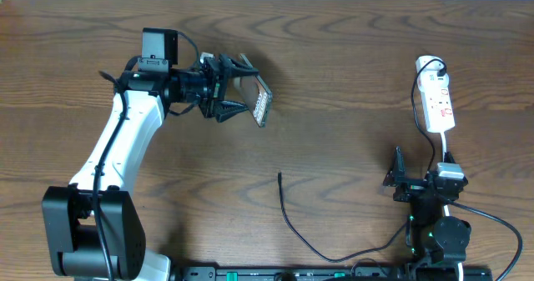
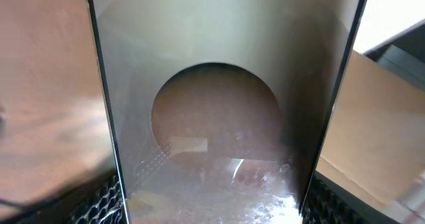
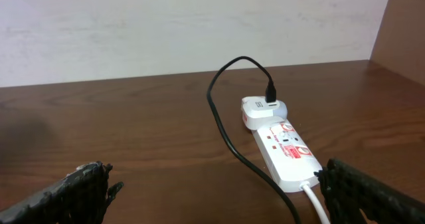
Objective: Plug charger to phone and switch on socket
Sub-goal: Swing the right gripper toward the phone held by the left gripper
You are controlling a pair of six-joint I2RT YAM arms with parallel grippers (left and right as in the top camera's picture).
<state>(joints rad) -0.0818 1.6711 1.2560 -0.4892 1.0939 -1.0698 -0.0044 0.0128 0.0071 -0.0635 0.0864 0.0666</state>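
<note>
The phone [image 1: 261, 102], dark and glossy, is held tilted above the table's back left, with my left gripper [image 1: 229, 89] shut on its edges. In the left wrist view the phone [image 2: 219, 84] fills the space between the mesh fingers [image 2: 99, 197], and a dark round shape reflects on its glass. The charger [image 1: 292, 223] is a thin black cable; its free tip [image 1: 279, 175] lies on the table in the middle. The white socket [image 1: 436, 97] lies at the right, and the charger [image 3: 222, 124] runs from a white adapter [image 3: 262, 111] on the socket [image 3: 285, 151]. My right gripper [image 1: 409, 181] is open, near the socket's front end.
A white cord [image 3: 315, 201] leaves the socket's near end toward my right arm. A pale wall stands behind the table, and a brown panel [image 3: 405, 24] rises at the far right. Bare wooden tabletop [image 1: 350, 81] lies between the two arms.
</note>
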